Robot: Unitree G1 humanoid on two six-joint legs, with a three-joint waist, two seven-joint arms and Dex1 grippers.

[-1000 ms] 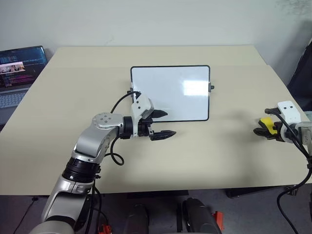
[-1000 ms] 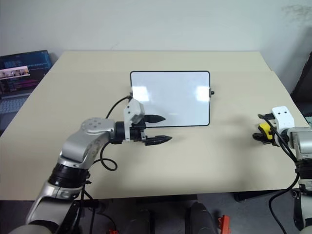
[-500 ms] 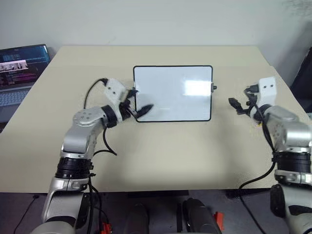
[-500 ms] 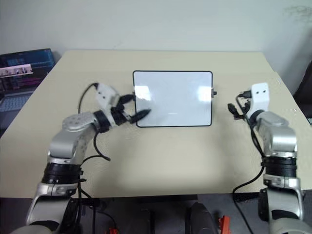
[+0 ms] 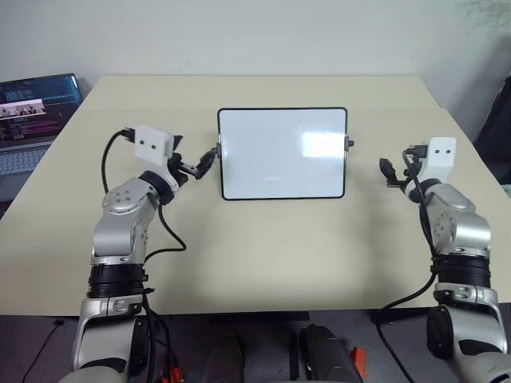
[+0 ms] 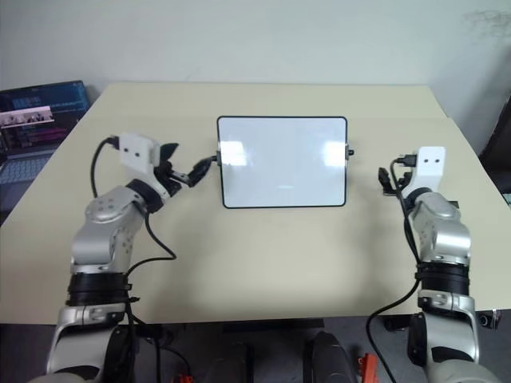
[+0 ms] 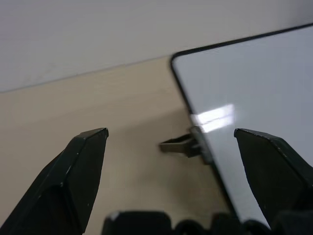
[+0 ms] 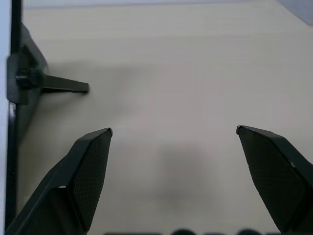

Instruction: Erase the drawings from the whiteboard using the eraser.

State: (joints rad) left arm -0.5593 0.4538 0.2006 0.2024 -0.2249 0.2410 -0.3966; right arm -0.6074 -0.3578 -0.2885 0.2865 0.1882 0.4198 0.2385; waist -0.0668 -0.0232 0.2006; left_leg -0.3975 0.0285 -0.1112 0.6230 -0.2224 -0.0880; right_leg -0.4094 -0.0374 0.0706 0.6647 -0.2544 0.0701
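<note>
Both arms are raised over the bench point(image 5: 263, 255), one on each short side of the whiteboard point(image 5: 283, 153), forearms reaching forward and roughly level. The left end effector point(image 5: 197, 166) hangs just off the board's 9 o'clock edge, its black fingers point(image 7: 80, 171) spread wide with nothing between them; in the left wrist view they frame the board's rounded corner and the small black knob point(image 7: 182, 145) on that short side. The right end effector point(image 5: 393, 171) hovers at the board's 3 o'clock side, a little apart from the frame, its fingers point(image 8: 85, 176) likewise spread and bare; the right wrist view looks past them to bare bench and the other knob point(image 8: 46, 84) sticking out from the frame.

The whiteboard stands upright in the middle of the bench, long sides running 9 to 3 o'clock. Its glossy face reads plain white with bright reflections; no blue marks can be made out on it.

A laptop point(image 5: 32, 112) with a lit screen sits beyond the bench's far corner at about 10 o'clock from the board, well apart from both arms.
</note>
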